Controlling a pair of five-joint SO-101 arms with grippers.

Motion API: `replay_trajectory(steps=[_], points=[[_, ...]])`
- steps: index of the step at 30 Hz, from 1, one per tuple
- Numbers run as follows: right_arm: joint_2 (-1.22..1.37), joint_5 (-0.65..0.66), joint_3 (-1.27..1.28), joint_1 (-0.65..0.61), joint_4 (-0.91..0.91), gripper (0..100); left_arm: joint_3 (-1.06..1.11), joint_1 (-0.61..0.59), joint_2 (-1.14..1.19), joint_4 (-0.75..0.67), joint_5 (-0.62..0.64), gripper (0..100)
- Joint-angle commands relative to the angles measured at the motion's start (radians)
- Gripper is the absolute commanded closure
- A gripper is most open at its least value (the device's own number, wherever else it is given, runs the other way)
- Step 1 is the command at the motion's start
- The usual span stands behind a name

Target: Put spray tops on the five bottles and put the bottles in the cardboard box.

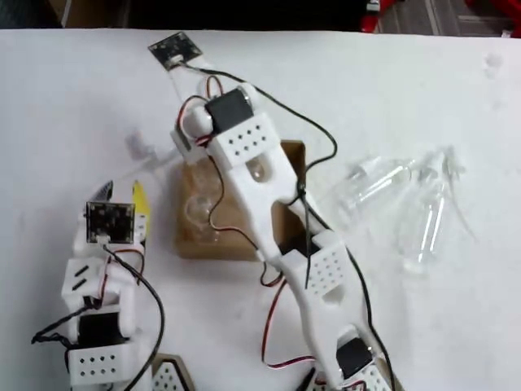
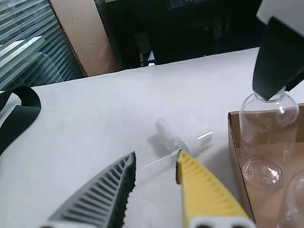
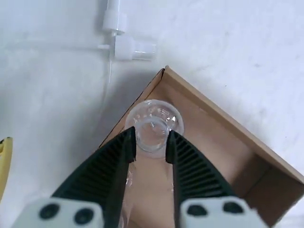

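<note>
Office or lab: window blinds (image 2: 21, 33), white worktable (image 1: 65, 98).

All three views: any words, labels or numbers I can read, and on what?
No text can be read.
The cardboard box has bare walls.
The bottle in the right gripper is clear, no label.
The circuit board on the left wrist: marks too small to read.

White perforated arms (image 1: 262, 167), red-black cables (image 1: 269, 326), ribbed yellow-grey pincer (image 2: 156, 159).
</note>
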Motion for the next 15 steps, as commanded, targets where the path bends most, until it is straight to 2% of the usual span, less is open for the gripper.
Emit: replay_trajectory(steps=[1,6,15], points=[[-0.01,-0.005,-0.003,0.045,-0.059,95.7,-0.002,-0.01,-0.012,0.009,-0.005,87],[-0.01,-0.009,-0.003,0.096,-0.094,95.7,-0.002,-0.01,-0.012,0.011,-0.005,87],[-0.01,-0.012,-0.003,0.068,-0.11,95.8,-0.002,-0.01,-0.012,0.011,-0.005,87]])
